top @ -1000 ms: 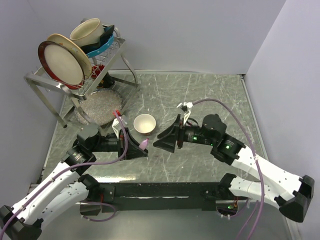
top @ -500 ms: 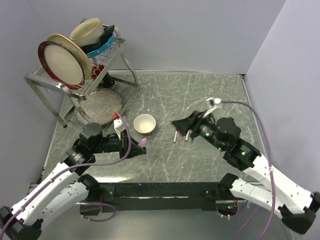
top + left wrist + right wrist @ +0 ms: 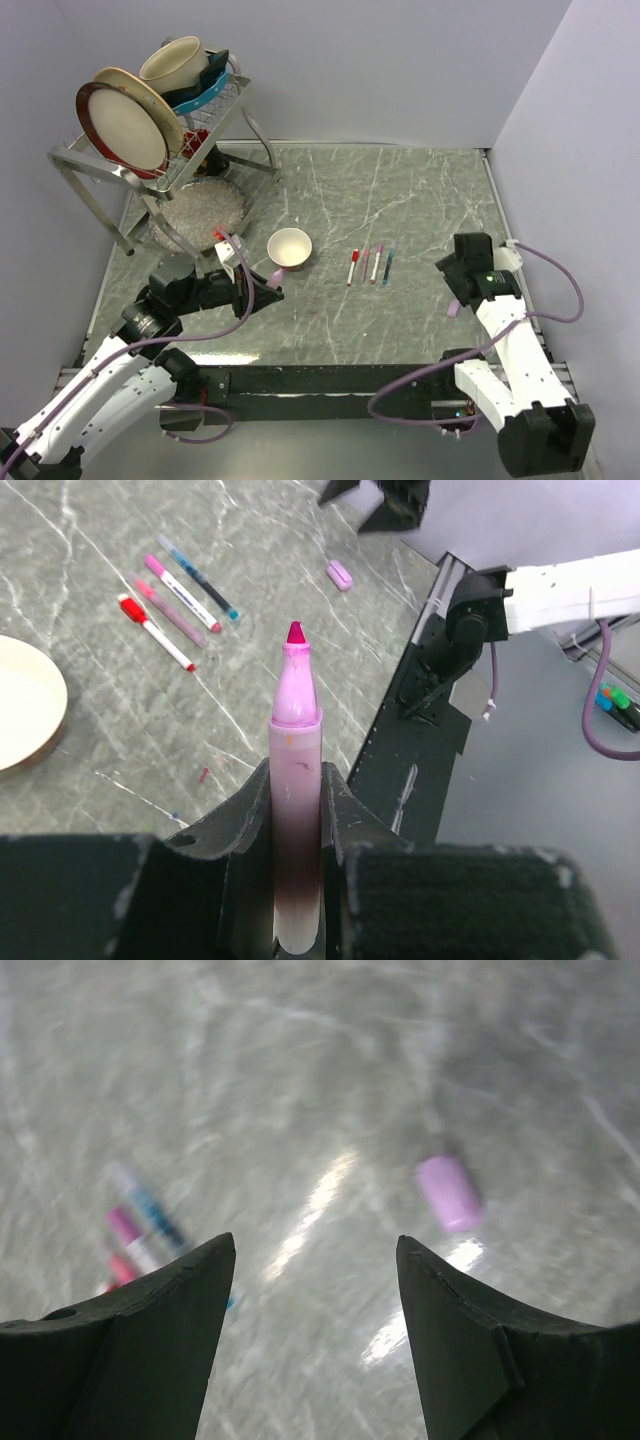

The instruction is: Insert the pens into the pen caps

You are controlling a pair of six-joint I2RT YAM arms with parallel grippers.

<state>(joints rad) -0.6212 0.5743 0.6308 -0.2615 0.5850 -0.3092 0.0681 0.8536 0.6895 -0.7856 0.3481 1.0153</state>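
Our right wrist view is blurred, and from above the right claw [image 3: 315, 1245] hides its fingers under the wrist. Only its own camera shows them spread wide, holding nothing. One lilac cap [image 3: 450, 1192] lies on the table [image 3: 300, 1080] below, just beyond one fingertip. The left claw [image 3: 297, 780] grips one pink pen [image 3: 297, 705], tip bare, lower barrel in view. Four pens [image 3: 183, 593] lie together ahead and left of it. One bowl [image 3: 20, 695] is cut off farther left.

Glossy stone-look worktop [image 3: 430, 190]; shiny metal wire dish rack [image 3: 225, 100]; smooth plastic pink pen [image 3: 297, 710], slightly smudged.
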